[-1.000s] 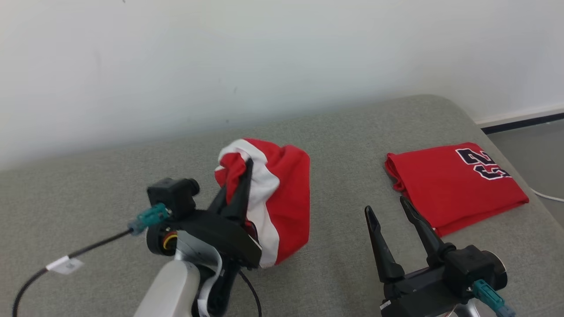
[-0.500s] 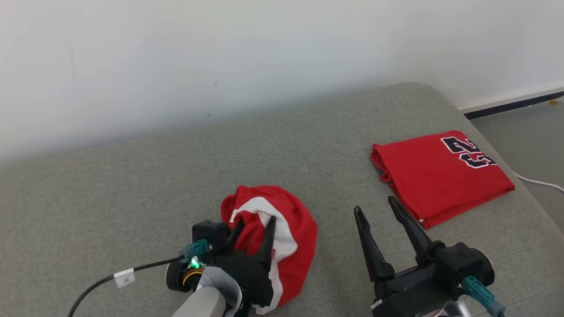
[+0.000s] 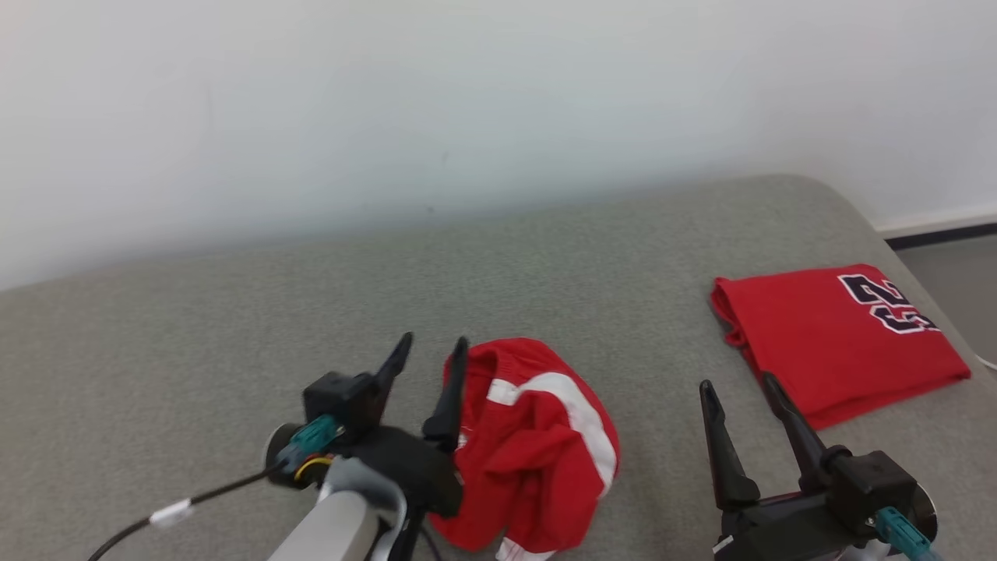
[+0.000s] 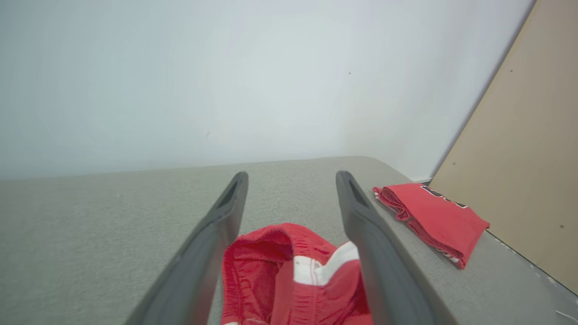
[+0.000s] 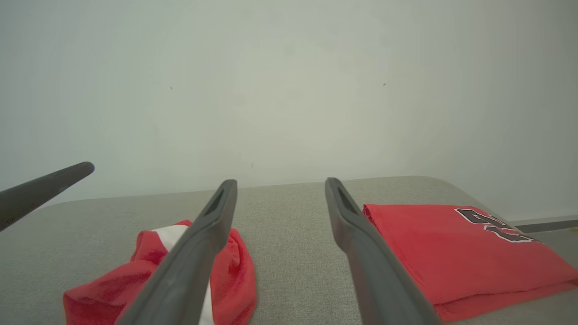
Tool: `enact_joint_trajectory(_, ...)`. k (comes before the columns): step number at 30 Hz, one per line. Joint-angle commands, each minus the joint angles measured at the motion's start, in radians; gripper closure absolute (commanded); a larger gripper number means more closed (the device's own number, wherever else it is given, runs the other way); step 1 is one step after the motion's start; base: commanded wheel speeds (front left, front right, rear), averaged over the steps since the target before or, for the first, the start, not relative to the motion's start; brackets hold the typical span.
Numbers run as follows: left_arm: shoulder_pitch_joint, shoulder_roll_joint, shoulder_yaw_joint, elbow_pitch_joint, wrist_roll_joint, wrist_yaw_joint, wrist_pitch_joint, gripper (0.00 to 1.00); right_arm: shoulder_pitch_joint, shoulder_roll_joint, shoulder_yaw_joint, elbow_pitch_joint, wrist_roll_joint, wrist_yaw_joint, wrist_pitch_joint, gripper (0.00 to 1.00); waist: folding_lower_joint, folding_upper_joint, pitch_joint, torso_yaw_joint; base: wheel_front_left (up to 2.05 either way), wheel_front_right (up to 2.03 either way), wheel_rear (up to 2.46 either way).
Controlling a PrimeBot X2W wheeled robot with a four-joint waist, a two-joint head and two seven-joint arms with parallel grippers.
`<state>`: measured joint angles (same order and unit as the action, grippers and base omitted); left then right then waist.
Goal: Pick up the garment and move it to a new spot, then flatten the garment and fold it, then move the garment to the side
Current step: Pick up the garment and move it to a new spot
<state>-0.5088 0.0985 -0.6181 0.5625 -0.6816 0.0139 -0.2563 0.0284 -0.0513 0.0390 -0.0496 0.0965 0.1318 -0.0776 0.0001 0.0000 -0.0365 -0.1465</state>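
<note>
The garment (image 3: 545, 444), red with a white stripe, lies crumpled in a heap on the grey padded surface (image 3: 234, 327). My left gripper (image 3: 433, 343) stands open at the heap's left edge and grips nothing. In the left wrist view the garment (image 4: 289, 266) shows low between the spread fingers of the left gripper (image 4: 292, 176). My right gripper (image 3: 736, 383) is open and empty, to the right of the heap and apart from it. In the right wrist view the garment (image 5: 239, 262) lies to the lower left of the right gripper (image 5: 281, 182).
A folded red jersey (image 3: 833, 343) with dark numerals lies at the surface's right end, also seen as the jersey (image 4: 429, 212) and the jersey (image 5: 451, 243). A white wall (image 3: 467, 101) backs the surface. A tan board (image 4: 519, 158) leans at the right.
My left gripper has lowered the garment onto the surface, opened and let it go. The head camera has shifted. The right gripper stays open.
</note>
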Motion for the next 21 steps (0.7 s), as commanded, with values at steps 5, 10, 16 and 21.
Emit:
enact_joint_trajectory(5,0.156,0.085,0.119,-0.215,0.088,0.089,-0.009,0.00,0.026,0.002,-0.052,0.031,0.002,-0.002,-0.022,0.00,-0.0001,0.0000,-0.034,0.100,0.00,0.00,0.00)
enact_joint_trajectory(10,0.328,0.130,0.257,-0.388,0.179,0.134,-0.008,0.00,0.039,0.002,-0.089,0.079,0.016,-0.002,-0.040,0.00,-0.0001,0.0000,-0.053,0.139,0.00,0.00,0.00)
enact_joint_trajectory(16,0.521,0.147,0.402,-0.464,0.252,0.119,-0.009,0.00,0.052,0.002,-0.113,0.157,0.010,-0.002,-0.067,0.00,-0.0001,0.0000,-0.065,0.154,0.00,0.00,0.00)
enact_joint_trajectory(21,0.617,0.150,0.469,-0.438,0.285,0.104,-0.009,0.00,0.069,0.002,-0.121,0.208,-0.001,-0.002,-0.075,0.00,-0.0001,0.0000,-0.069,0.152,0.00,0.00,0.00)
